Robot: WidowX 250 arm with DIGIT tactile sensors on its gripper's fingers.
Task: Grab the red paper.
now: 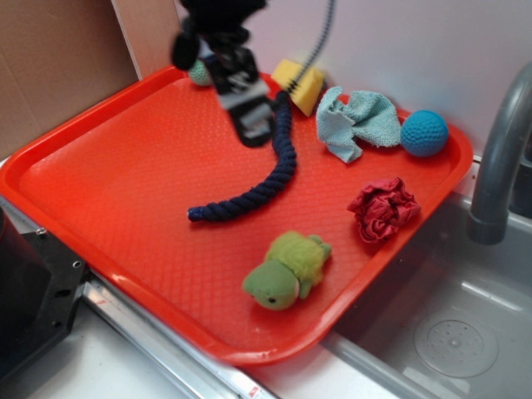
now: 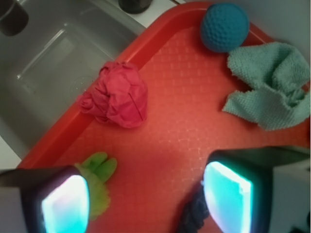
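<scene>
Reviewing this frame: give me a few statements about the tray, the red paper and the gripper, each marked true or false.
1. The red paper lies near the tray edge closest to the sink. True.
2. The gripper is shut on the red paper. False: its fingers stand apart with nothing between them, away from the paper.
3. The blue ball sits beside the teal cloth. True.
4. The green plush toy lies in the sink. False: it is on the tray.
5. The dark rope is coiled around the ball. False: it lies stretched across the tray.
</scene>
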